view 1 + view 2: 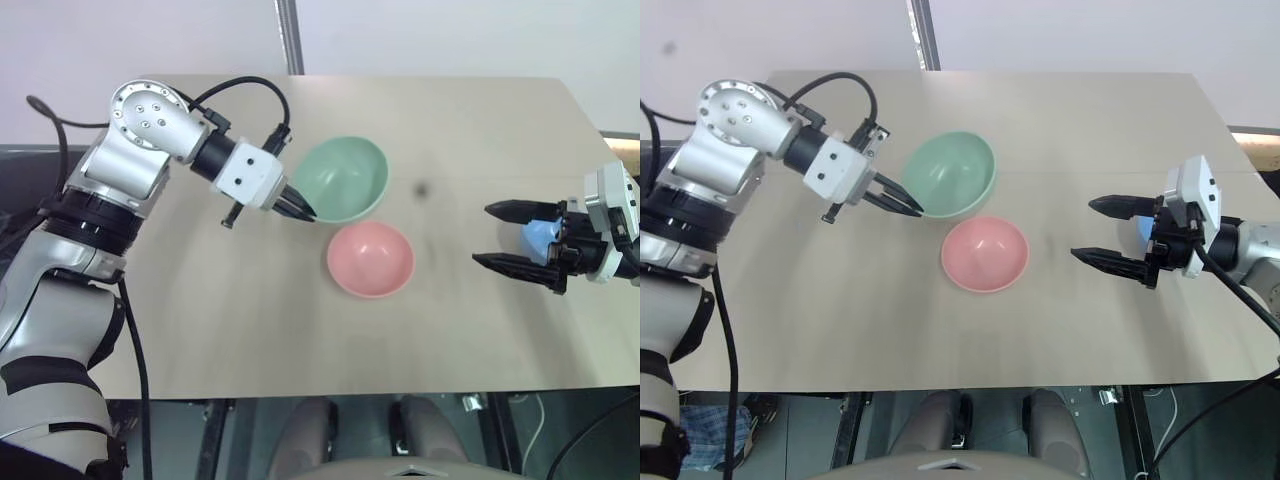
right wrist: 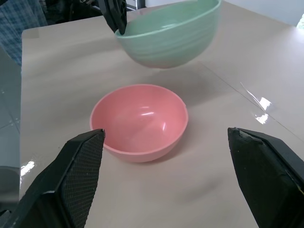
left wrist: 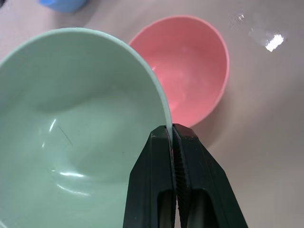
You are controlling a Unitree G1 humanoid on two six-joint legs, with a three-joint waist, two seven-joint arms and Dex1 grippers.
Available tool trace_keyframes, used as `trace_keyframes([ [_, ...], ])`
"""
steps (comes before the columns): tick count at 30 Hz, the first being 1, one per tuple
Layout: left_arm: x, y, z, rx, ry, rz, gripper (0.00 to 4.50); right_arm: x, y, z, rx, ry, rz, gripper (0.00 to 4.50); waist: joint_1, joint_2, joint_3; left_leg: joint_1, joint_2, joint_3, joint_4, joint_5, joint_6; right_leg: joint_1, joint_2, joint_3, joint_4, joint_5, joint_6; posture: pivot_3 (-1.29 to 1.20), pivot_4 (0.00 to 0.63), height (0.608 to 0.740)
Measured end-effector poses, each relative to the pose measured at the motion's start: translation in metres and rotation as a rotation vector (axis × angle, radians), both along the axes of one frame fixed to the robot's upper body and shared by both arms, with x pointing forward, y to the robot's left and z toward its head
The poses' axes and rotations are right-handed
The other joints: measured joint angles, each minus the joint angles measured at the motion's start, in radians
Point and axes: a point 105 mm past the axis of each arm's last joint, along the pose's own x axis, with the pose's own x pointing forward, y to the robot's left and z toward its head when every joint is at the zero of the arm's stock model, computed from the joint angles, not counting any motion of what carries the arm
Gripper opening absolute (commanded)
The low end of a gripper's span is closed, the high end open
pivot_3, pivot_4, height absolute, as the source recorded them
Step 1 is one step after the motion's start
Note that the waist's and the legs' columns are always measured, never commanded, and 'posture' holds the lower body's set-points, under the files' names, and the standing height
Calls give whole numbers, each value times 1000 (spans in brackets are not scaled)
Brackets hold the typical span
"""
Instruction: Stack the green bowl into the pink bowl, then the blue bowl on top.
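the left gripper (image 1: 300, 209) is pinched tight on the rim of the green bowl (image 1: 345, 178), one black finger inside the wall and one outside, as the left wrist view shows closely. the bowl hangs clear of the table (image 1: 250, 320), lifted and slightly tilted; in the right wrist view it floats above the surface with a soft shadow under it. its mouth faces up and it holds nothing.

just beside and below the green bowl, nearer the robot, the pink bowl (image 1: 371, 259) sits upright on the table, mouth up, with nothing in it. from the head views the two bowls almost meet at their edges, but the green one is in the air and they are not touching.

well to the right, the right gripper (image 1: 505, 237) hovers over the table with its two fingers spread wide apart, holding nothing, and pointing toward the pink bowl. in the right wrist view the pink bowl (image 2: 138, 122) lies between the two spread finger pads (image 2: 78, 168) but farther off, apart from them.

the blue bowl (image 1: 541, 237) shows as a pale blue patch behind the right gripper's fingers, mostly hidden by the hand; a sliver of it (image 3: 64, 4) also shows in the left wrist view, beyond the green bowl. whether it touches the gripper cannot be told.
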Motion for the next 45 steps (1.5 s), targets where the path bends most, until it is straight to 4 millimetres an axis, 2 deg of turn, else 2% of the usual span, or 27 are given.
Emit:
trace_keyframes([
  [5, -2, -6, -17, 53, -22, -97, 45, 0, -1, -2, 1, 4, -14, 4500, 0, 0, 1, 0, 0, 0, 0, 0, 0, 0, 0, 0, 0, 0, 0, 0, 150, 740],
  [13, -7, -37, -21, -22, -74, -260, 45, -1, 0, -2, -3, -6, -19, 4500, 1, 0, 1, -1, 0, 0, 1, 0, 0, 0, 0, 0, -1, 0, 0, 0, 150, 740],
  [23, -14, -37, -29, -27, -20, -274, 45, -1, 1, -2, -2, -10, -22, 4500, 0, 0, 1, 0, 1, 0, 1, 0, 0, 0, 1, 0, -1, 0, 0, 0, 150, 740],
  [26, -17, -36, -29, -25, 1, -272, 908, -1, 1, -2, -1, -10, -22, 4500, 1, 0, 1, 0, 1, 0, 1, 0, 0, 0, 1, 0, -1, 0, 0, 0, 150, 740],
  [30, -18, -38, -27, -43, 12, -274, 2834, 0, 0, -2, 0, -10, -27, 4500, 0, 0, 1, 0, 1, 0, 1, 0, 0, 0, 1, 0, 0, 0, 0, 0, 150, 740],
  [32, -18, -38, -27, -44, 13, -275, 3361, 0, 0, -2, 0, -9, -28, 4500, 0, 0, 1, 0, 1, 0, 1, 0, 0, 0, 1, 0, 0, 0, 0, 0, 150, 740],
  [36, -18, -34, -26, -45, 24, -252, 3361, 0, 0, -2, 1, -9, -31, 4500, -1, 0, 1, 0, 1, 0, 1, 0, 0, 0, 1, 0, 0, 0, 0, 0, 150, 740],
  [39, -15, -32, -15, -108, 80, -189, 3361, 0, 0, -2, 1, -9, -31, 4500, -1, 0, 1, 0, 1, 0, 1, 0, 0, 0, 1, 0, 0, 0, 0, 0, 150, 740],
  [42, -12, -29, 8, -247, 161, -97, 3361, 0, 0, -2, 1, -9, -28, 4500, -1, 0, 1, 0, 1, 0, 1, 0, 0, 0, 1, 0, 0, 0, 0, 0, 150, 740],
  [45, -11, -14, 32, -466, 333, 46, 3361, -2, 0, -5, 1, 4, -24, 4500, -6, 0, 1, 0, 1, 0, 1, 0, 0, 0, 1, 0, 0, 0, 0, 0, 150, 740],
])
